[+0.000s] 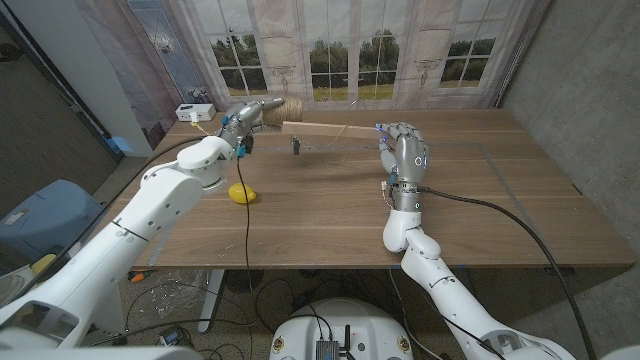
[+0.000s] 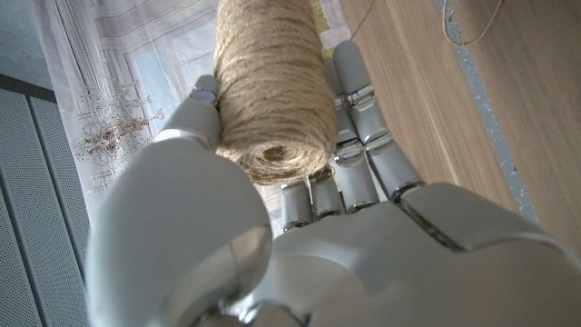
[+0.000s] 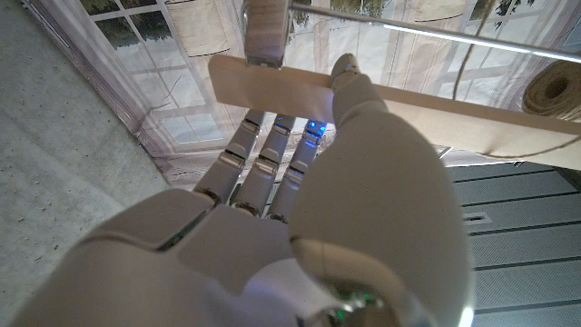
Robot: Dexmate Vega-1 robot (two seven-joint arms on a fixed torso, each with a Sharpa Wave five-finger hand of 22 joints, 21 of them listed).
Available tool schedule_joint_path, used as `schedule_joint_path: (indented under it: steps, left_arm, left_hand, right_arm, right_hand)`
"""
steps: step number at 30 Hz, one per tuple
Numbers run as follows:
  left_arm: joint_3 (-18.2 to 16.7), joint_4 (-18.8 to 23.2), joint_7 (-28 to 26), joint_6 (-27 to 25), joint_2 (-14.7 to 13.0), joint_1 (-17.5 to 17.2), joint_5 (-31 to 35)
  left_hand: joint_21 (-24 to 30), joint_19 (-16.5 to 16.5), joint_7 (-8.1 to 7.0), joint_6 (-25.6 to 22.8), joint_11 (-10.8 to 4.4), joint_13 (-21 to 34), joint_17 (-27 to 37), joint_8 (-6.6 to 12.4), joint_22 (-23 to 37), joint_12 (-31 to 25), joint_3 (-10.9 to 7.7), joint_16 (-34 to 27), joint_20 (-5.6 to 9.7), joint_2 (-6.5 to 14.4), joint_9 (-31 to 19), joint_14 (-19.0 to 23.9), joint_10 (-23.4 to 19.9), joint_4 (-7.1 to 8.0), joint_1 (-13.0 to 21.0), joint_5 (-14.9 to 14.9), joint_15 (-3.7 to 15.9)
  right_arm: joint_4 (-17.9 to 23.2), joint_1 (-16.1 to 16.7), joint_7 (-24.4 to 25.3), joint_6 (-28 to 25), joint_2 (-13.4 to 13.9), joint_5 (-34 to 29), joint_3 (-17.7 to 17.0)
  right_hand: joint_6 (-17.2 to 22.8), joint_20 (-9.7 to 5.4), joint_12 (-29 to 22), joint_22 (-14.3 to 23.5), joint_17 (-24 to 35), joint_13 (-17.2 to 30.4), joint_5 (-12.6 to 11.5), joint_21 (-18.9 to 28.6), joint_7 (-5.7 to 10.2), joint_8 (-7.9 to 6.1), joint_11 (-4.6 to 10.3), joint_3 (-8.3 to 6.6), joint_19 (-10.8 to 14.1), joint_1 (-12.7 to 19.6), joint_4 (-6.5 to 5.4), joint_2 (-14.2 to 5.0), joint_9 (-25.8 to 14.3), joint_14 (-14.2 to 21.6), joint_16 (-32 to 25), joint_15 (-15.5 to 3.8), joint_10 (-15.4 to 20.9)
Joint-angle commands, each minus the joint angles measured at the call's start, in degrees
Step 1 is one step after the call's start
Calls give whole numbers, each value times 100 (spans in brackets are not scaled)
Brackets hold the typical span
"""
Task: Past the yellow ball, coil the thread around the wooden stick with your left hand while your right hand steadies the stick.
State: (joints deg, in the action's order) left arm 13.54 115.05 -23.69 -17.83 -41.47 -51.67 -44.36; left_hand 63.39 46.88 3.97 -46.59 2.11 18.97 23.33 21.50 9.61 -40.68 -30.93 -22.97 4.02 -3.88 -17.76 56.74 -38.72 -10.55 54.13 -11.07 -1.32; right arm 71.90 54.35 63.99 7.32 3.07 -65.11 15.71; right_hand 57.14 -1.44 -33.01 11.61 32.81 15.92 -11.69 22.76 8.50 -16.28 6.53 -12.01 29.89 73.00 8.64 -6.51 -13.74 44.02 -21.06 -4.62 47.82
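Note:
A flat wooden stick [image 1: 330, 127] hangs level over the far side of the table, beyond the yellow ball [image 1: 241, 193]. My right hand [image 1: 404, 152] grips its right end, with the thumb pressed on the stick [image 3: 272, 84] and the fingers behind it. My left hand [image 1: 245, 118] holds a spool of brown thread [image 1: 291, 105] at the stick's left end. In the left wrist view the spool [image 2: 272, 82] sits between thumb and fingers. The spool [image 3: 556, 91] also shows beside the stick's far end. The thread on the stick itself is thin but can be made out.
A small dark clamp [image 1: 296, 146] stands on the wooden table [image 1: 330, 220] under the stick. A white box [image 1: 195, 111] sits at the far left corner. A black cable [image 1: 247, 215] hangs from my left wrist across the table past the ball. Windows and curtains stand behind.

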Motion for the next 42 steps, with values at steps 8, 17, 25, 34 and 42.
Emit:
schedule_joint_path:
  steps: [8, 17, 25, 34, 42]
  left_arm:
    - [42, 240, 180, -203, -215, 429, 220]
    - [234, 217, 645, -127, -211, 699, 237]
    - [299, 353, 922, -2, -250, 727, 258]
    - [209, 652, 1144, 165, -392, 524, 215]
    - [108, 799, 1440, 267, -487, 357, -39]
  left_hand:
    - [43, 166, -162, -291, -784, 952, 32, 15, 14, -22, -728, 38, 469, 1147, -123, 1079, -793, 91, 1098, -41, 1424]
    - [40, 167, -175, -294, -770, 950, 47, 9, 14, -17, -729, 50, 473, 1146, -131, 1095, -805, 92, 1093, -40, 1426]
    - [35, 165, -167, -291, -791, 951, 48, -2, 15, -8, -733, 84, 474, 1146, -134, 1076, -799, 92, 1089, -40, 1423]
    - [33, 167, -165, -292, -794, 947, 60, -11, 15, 0, -733, 95, 476, 1146, -137, 1093, -805, 90, 1087, -39, 1429]
    - [30, 167, -164, -303, -787, 948, 65, -13, 15, 2, -732, 107, 477, 1145, -141, 1102, -813, 89, 1085, -39, 1430]
  right_arm:
    - [-347, -311, 1, -770, 554, 328, 975]
    - [-583, -668, 1, -1168, 778, 831, 1648]
    - [-708, -968, 1, -1526, 949, 1391, 2195]
    - [-873, -1204, 1, -1682, 959, 1704, 2385]
    - [-995, -1504, 1, -1971, 996, 2155, 2719]
  right_hand:
    - [354, -55, -781, 12, 31, 644, -44, 52, -194, -41, -44, -1, 0, 249, -18, -206, -12, 18, -3, -897, 673]
    - [352, -52, -781, 13, 46, 632, -47, 73, -193, -38, -32, 15, -5, 259, -26, -209, -9, 24, 13, -897, 670]
    - [347, -45, -782, 13, 38, 626, -49, 89, -175, -35, 5, 32, -17, 249, -40, -206, -8, -16, 65, -889, 667]
    - [353, -39, -786, 11, 47, 627, -51, 105, -151, -36, 31, 52, -31, 236, -56, -208, -6, -10, 86, -889, 663]
    - [346, -24, -783, 8, 50, 616, -56, 117, -141, -33, 48, 60, -37, 231, -62, -208, -5, -13, 110, -890, 663]
